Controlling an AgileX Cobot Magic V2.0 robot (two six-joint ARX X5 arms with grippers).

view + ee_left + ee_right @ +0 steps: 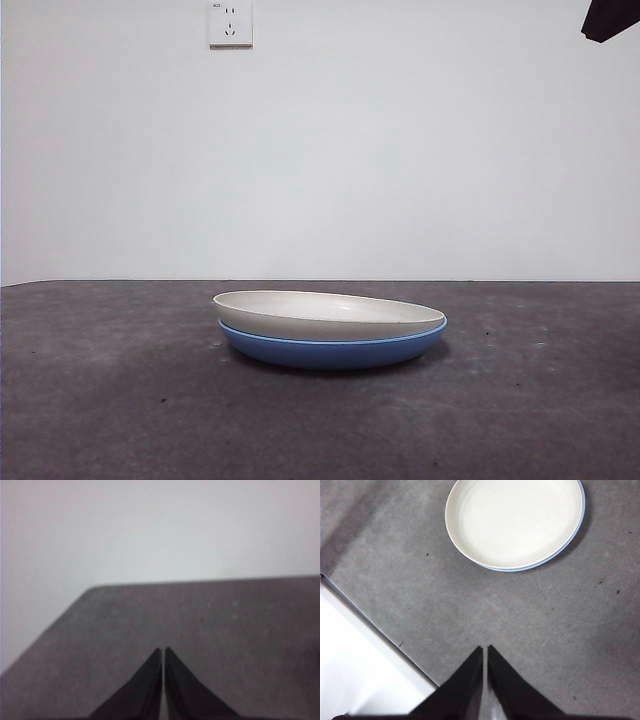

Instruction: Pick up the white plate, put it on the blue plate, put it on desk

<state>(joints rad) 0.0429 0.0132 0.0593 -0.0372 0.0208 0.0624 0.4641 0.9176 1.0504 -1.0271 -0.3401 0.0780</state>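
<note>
Two plates sit nested mid-desk (100,400), white plate (515,522) inside blue plate (330,352); right gripper (485,652), jaws pressed together and empty, hovers well apart, stack ahead of its tips; left gripper (163,654), likewise closed, sees neither.

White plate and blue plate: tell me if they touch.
Touching. In the front view the white plate sits nested in the blue plate, slightly tilted, with no gap between them; the right wrist view shows only a blue rim around it.
</note>
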